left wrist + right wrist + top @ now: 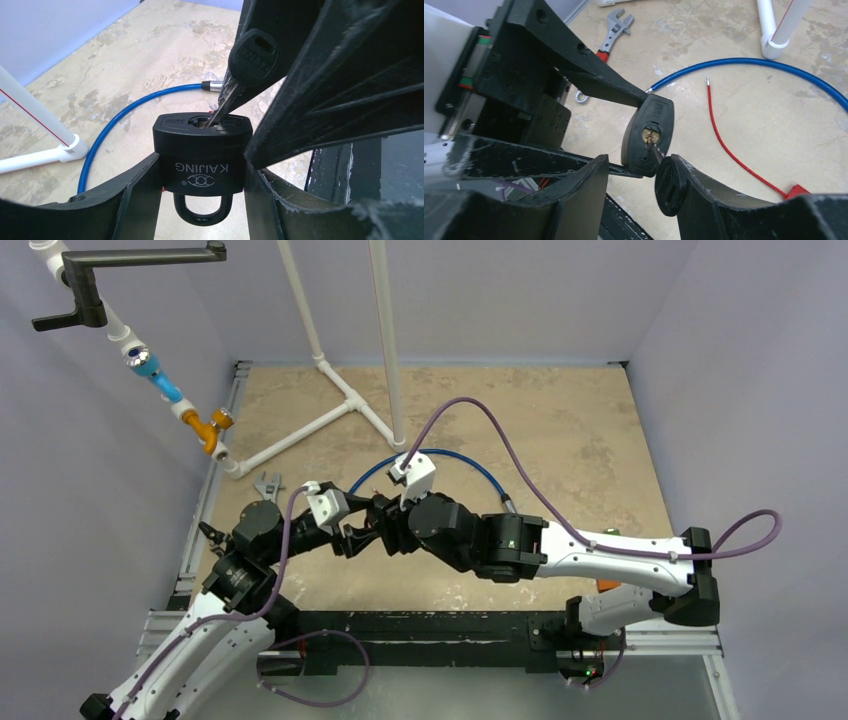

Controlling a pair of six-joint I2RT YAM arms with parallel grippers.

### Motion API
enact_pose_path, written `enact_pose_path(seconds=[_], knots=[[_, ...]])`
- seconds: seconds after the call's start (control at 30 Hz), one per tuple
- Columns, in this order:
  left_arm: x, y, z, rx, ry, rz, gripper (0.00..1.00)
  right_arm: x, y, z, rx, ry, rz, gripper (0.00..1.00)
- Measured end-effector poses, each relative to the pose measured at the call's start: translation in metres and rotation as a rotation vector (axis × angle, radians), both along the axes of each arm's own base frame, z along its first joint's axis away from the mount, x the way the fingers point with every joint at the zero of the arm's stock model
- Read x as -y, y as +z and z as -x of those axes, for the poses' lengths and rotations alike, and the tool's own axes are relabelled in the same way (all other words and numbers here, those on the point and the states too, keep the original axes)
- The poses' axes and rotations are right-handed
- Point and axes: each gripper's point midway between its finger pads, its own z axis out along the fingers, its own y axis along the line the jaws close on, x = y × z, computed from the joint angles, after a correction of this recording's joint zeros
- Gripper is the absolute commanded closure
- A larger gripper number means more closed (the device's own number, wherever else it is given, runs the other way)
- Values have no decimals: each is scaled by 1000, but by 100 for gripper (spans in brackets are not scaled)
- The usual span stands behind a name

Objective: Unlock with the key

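Where the two arms meet above the near part of the table [560, 430], slightly left of its middle, the left gripper [202, 165] is closed on the black padlock [202, 142]. One finger presses against each side of the body, and the lock is held clear of the surface. It is gripped with its shackle toward the left wrist and its keyway face toward the right arm, so the lettering KAIJING reads inverted in the left wrist view. The key [250, 60] stands in the keyway with its blade tilted and its black plastic head projecting toward the right gripper [638, 160]. That gripper's jaws stand apart. In the right wrist view the key head lies against one finger [724, 200], while a clear gap separates it from the other, so the key is not clamped and is carried by the lock alone. Whether the shackle has released cannot be told. On the table beyond, a blue cable [744, 60] curves in a loop with a red cord [723, 142] beside it. An adjustable wrench [616, 29] lies to the left, near the white pipe frame [300, 435].
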Motion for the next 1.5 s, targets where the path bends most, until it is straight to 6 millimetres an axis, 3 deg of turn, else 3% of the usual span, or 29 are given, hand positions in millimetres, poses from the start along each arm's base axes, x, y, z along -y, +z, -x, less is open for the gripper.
enact_pose_path(seconds=[0.33,0.43,0.7,0.83,0.93,1.03,1.23,1.33,1.5], knots=[[2,21,5,75,-28,51,100,14,7,-9,-41,-24,4,46],[5,31,8,108,-50,75,100,21,15,-5,-56,0,-50,40],[2,55,8,187,-37,128,100,48,38,14,-59,66,-146,39],[2,57,8,196,-35,133,100,54,48,15,-51,66,-178,39],[2,57,8,195,-35,132,100,54,44,13,-49,54,-167,39],[1,55,8,190,-34,128,100,56,24,12,-60,43,-126,39],[0,39,6,176,-36,69,100,72,-50,13,-144,-2,20,37],[0,19,6,170,-51,0,100,87,-89,8,-203,-61,77,38],[3,-36,14,102,-148,-153,100,117,-179,5,-342,-150,258,39]])
